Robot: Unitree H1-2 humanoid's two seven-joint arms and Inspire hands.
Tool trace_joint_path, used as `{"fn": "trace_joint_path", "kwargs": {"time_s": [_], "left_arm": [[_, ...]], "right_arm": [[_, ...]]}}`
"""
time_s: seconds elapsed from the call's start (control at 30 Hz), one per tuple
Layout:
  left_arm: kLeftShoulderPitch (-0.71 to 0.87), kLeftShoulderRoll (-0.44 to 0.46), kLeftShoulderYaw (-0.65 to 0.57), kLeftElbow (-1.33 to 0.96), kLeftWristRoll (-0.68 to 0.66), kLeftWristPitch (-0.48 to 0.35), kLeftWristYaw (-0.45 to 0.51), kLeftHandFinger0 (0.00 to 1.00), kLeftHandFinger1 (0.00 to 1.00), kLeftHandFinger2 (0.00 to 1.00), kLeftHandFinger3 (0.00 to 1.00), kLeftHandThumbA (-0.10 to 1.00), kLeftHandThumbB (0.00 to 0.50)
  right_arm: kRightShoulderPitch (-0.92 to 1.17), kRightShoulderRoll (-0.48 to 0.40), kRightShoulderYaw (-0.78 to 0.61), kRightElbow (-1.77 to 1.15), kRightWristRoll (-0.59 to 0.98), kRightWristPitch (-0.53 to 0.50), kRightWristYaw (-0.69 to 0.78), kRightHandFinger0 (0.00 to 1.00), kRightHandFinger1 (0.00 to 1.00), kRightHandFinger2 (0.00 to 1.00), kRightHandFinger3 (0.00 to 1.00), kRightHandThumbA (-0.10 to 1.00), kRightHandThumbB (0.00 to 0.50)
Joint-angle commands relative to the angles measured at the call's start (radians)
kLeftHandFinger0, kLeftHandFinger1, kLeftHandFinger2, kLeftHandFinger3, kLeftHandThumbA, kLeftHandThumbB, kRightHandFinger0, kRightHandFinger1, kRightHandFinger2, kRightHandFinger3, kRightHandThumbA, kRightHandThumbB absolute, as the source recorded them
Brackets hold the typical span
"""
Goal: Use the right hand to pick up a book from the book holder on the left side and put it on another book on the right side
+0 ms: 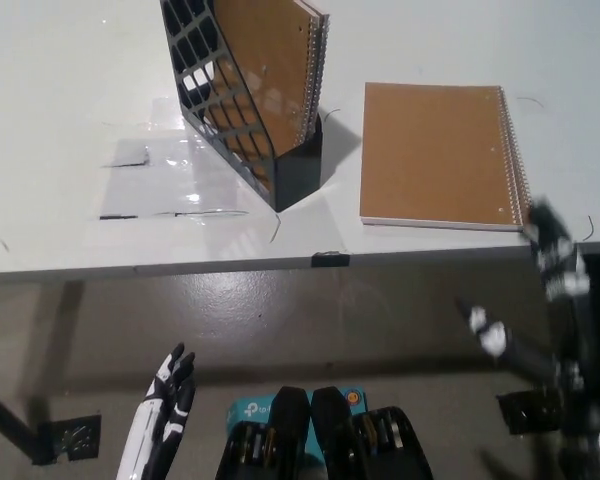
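Brown-covered, the book (275,70) stood upright in the black book holder (242,105); the second book (440,155) lay flat alone on the surface. My right hand (540,290), spread and empty, hovered below the edge: nothing done yet.

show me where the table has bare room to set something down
Bare table: the wide stretch left of the holder, past the tape marks, and the strip between the holder and the flat book. It is tight at the right edge, beside the right robot hand.

Single head view looked steeply down from above. It faced the table (70,60) edge and floor (280,320) below.
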Motion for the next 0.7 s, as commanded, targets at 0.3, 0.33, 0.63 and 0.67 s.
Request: {"fn": "trace_joint_path", "kwargs": {"time_s": [0.3,0.33,0.63,0.67], "left_arm": [[-0.03,-0.001,-0.013,0.098,0.057,-0.081,0.035,1.0,1.0,1.0,1.0,0.94,0.222],[-0.026,-0.004,-0.014,0.094,0.051,-0.078,0.033,1.0,1.0,1.0,1.0,0.94,0.214],[-0.016,-0.005,-0.022,0.085,0.056,-0.076,0.034,1.0,1.0,1.0,1.0,0.94,0.195],[-0.017,-0.004,-0.023,0.088,0.06,-0.078,0.036,1.0,1.0,1.0,1.0,0.94,0.196]], "right_arm": [[-0.524,-0.007,-0.024,0.343,0.008,0.205,0.007,1.0,1.0,1.0,1.0,0.85,0.258],[-0.55,-0.008,-0.025,0.382,0.008,0.2,0.007,1.0,1.0,1.0,1.0,0.87,0.264],[-0.725,0.035,-0.074,0.651,0.104,0.229,0.014,1.0,1.0,1.0,1.0,0.89,0.247],[-0.739,0.046,-0.09,0.668,0.135,0.241,0.02,1.0,1.0,1.0,1.0,0.88,0.237]]}}
